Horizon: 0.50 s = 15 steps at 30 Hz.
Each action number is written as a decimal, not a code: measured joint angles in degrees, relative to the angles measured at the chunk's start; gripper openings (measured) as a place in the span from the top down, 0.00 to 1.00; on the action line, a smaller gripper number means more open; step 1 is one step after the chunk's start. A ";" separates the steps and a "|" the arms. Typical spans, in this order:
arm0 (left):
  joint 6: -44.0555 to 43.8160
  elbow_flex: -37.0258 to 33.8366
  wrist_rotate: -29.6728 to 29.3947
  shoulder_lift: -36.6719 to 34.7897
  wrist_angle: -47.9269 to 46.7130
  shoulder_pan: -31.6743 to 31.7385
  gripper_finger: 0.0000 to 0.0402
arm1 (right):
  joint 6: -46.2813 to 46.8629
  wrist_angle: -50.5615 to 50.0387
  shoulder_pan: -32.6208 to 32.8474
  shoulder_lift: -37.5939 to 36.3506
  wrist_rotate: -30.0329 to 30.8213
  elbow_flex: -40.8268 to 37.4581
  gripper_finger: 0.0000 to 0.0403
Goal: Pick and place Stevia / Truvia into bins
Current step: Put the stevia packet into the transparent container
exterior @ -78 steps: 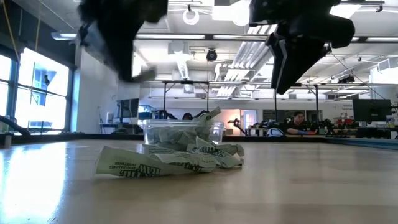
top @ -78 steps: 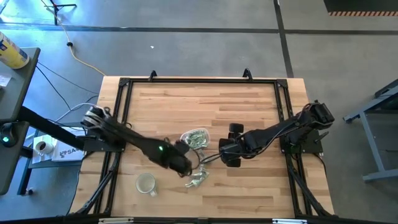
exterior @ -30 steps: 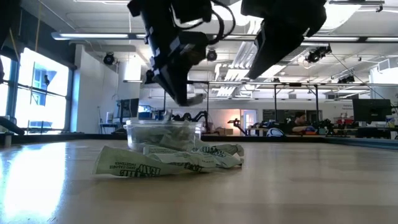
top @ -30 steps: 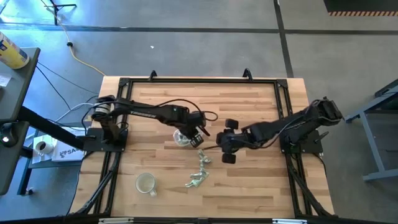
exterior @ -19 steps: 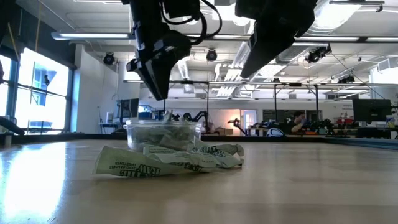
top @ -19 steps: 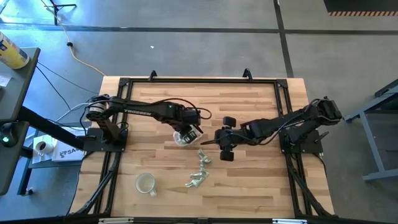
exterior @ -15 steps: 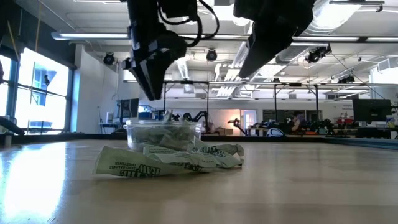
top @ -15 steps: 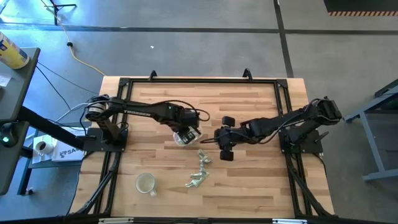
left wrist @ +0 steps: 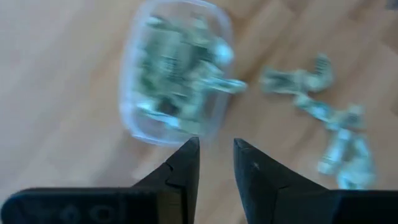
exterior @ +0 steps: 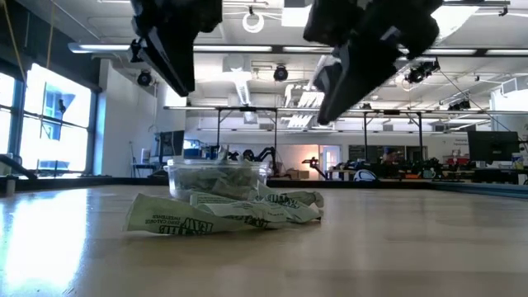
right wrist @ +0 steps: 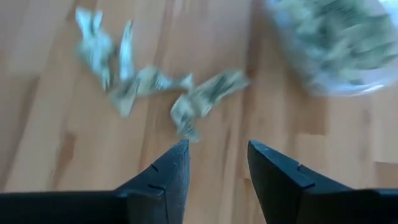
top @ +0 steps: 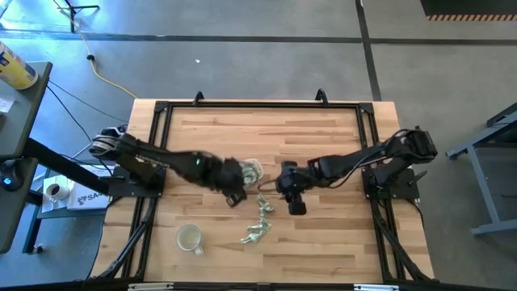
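The clear tub [top: 251, 171] stands on the table near its middle, holding several green and white sachets; it also shows in the left wrist view [left wrist: 177, 68], the right wrist view [right wrist: 336, 43] and the low view [exterior: 219, 177]. Loose sachets [top: 260, 220] lie flat on the wood nearer the front edge and show in the low view [exterior: 223, 213] and the right wrist view [right wrist: 155, 84]. My left gripper [top: 235, 196] hangs open and empty above the table, beside the tub's near left side [left wrist: 216, 152]. My right gripper [top: 292, 198] hangs open and empty above the table, right of the loose sachets [right wrist: 217, 152].
A round clear cup with a pale rim [top: 190, 238] stands near the front left. A black frame [top: 258, 105] runs round the table. Bare wood lies along the far side and at the right front.
My left gripper has risen a little and moved toward the table's far side and now hangs beside the tub. My right gripper has shifted a little toward the near edge. The tub has shifted a little to the left and away; the loose sachets have stayed where they were.
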 joint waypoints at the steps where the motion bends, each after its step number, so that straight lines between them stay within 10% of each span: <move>1: -1.28 -0.48 0.00 0.00 1.11 -1.72 0.68 | -1.06 0.35 0.60 0.82 -0.27 -0.36 0.62; 15: -21.60 -1.85 -4.07 0.00 5.62 -17.98 0.68 | -4.21 9.06 6.08 13.29 5.13 -0.45 0.48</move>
